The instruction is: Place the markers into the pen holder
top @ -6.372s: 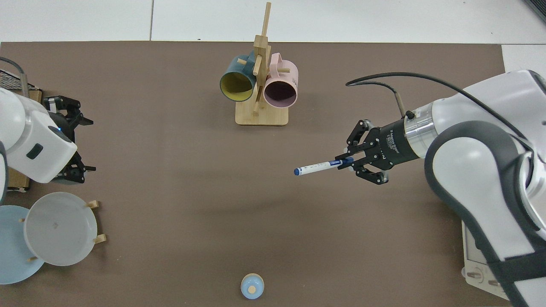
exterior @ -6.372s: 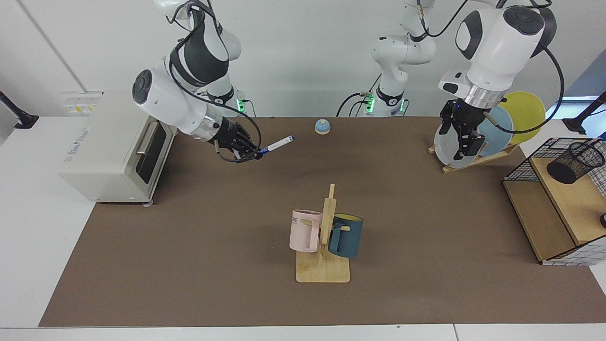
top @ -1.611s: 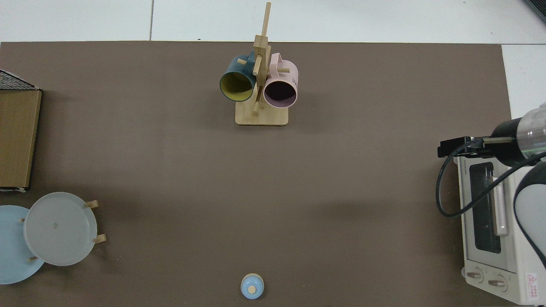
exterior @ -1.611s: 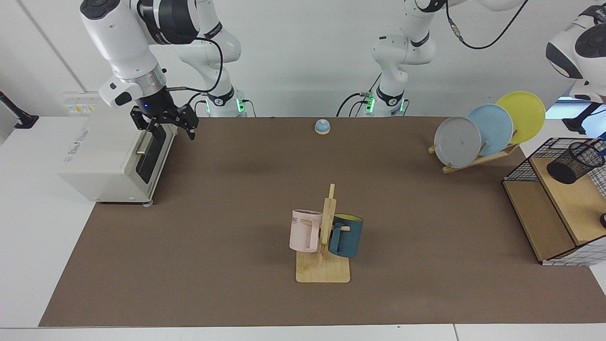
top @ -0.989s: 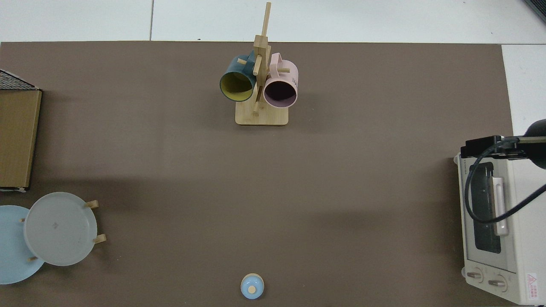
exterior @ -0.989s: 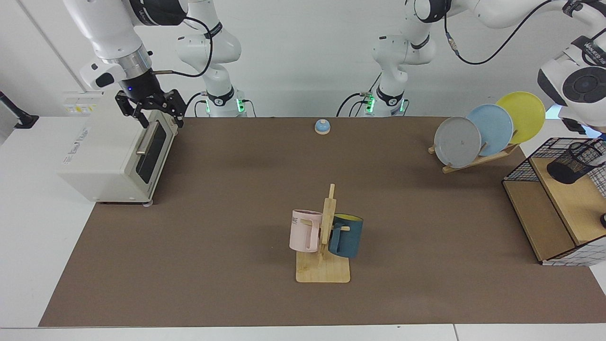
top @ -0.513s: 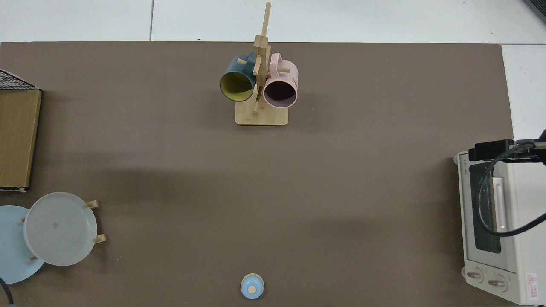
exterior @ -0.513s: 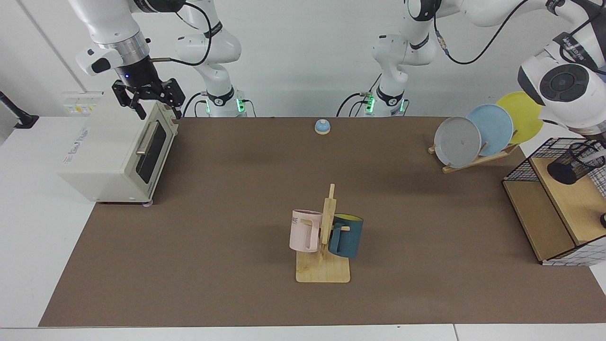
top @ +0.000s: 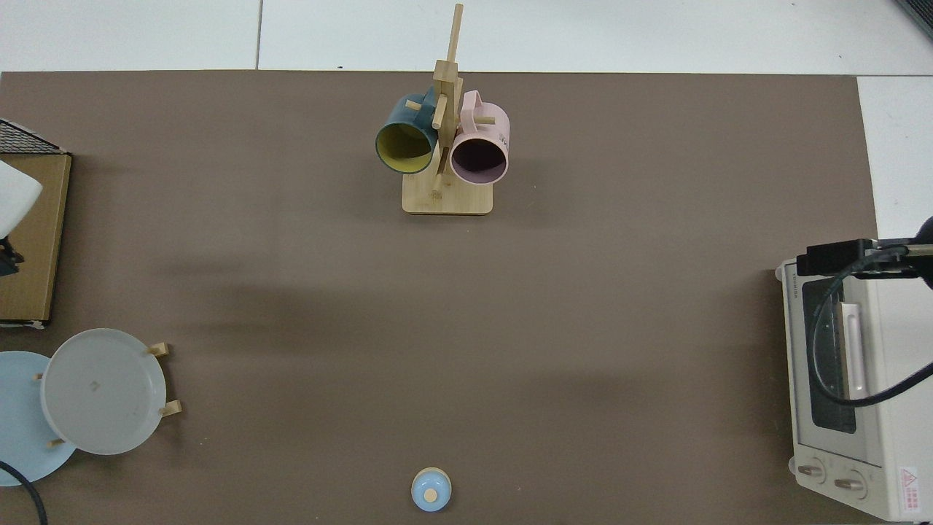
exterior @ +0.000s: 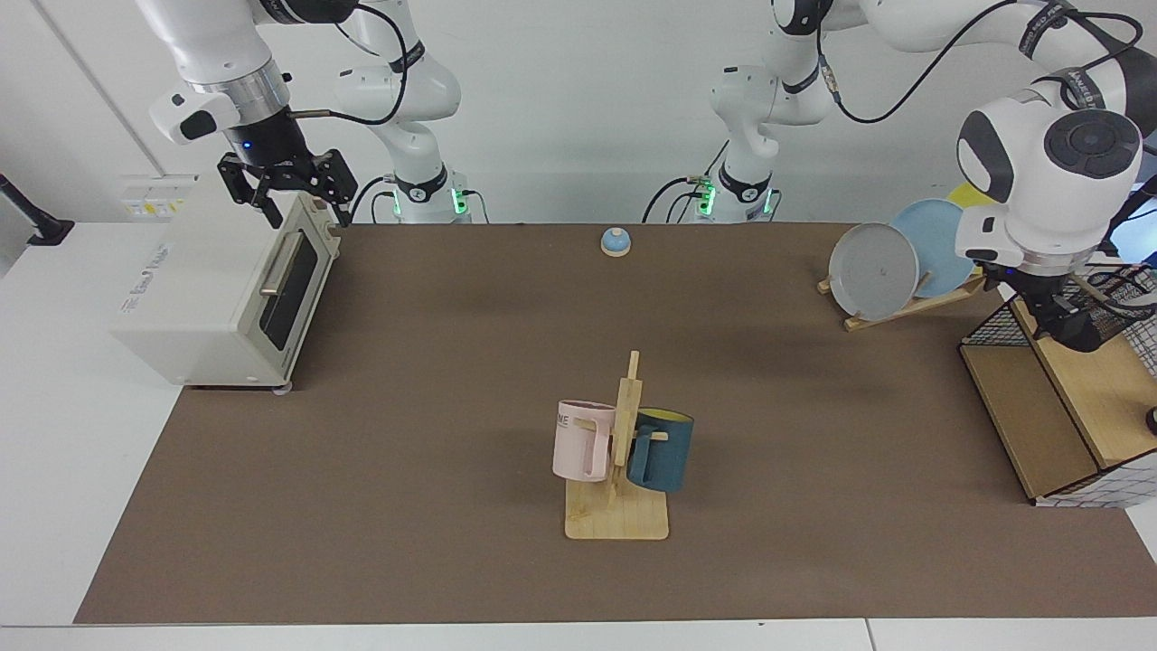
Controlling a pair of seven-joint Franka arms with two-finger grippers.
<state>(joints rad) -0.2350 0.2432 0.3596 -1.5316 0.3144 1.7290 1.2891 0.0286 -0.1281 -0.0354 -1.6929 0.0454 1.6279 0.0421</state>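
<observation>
**Q:** One brown worktop fills both views. What stands on it and beside it?

**A:** Listed by size: a white toaster oven just off the worktop's edge at the facing view's left; a black wire basket with wooden shelves at that view's right; a rack of plates near the basket; a wooden mug stand carrying a pink and a dark blue mug; and a small blue bell at the far edge.

**Q:** Where are the tools?

**A:** The right tool hangs over the oven's top front edge, jaws spread and holding nothing. The left tool is inside the basket, in front of the pen holder; whether it is spread or pressed together cannot be told.

**Q:** And the task's things?

**A:** The pen holder stands on the basket's upper shelf. The marker cannot be made out in either view.
</observation>
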